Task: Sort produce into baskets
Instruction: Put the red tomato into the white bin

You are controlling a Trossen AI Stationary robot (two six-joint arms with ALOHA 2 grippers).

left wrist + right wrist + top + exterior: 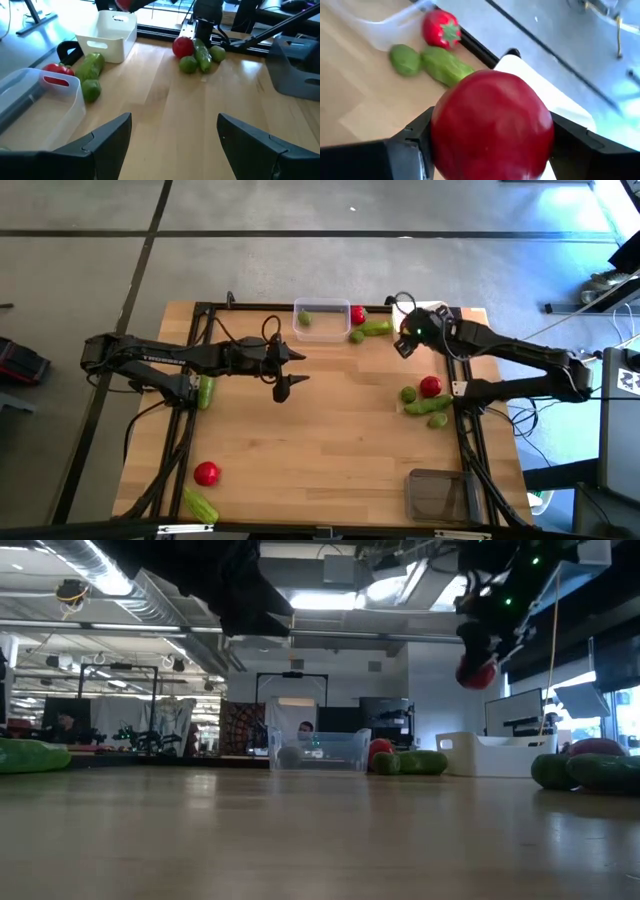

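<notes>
My right gripper (408, 338) is shut on a red tomato (492, 132) and holds it in the air at the far right, by the white basket (547, 87). The tomato also shows as a red ball (477, 673) high above the table. My left gripper (175, 125) hovers open with nothing in it over the table's middle, near the clear basket (320, 318), which holds a small green fruit (305, 320). A dark grey basket (440, 495) stands at the near right. My right gripper pinches the red tomato by its two opposite sides (440, 135) between its two fingers (412, 145). The fingers slant downward toward the table's far edge. The tomato is lifted clear of the table, over the rim of the white basket.
A strawberry (357, 313), a cucumber (376, 328) and a green fruit (356, 336) lie beside the clear basket. A red piece (430, 386), green fruits and a cucumber (428, 408) cluster at the right. On the left lie a cucumber (205, 390), a red piece (207, 473) and another cucumber (200, 505).
</notes>
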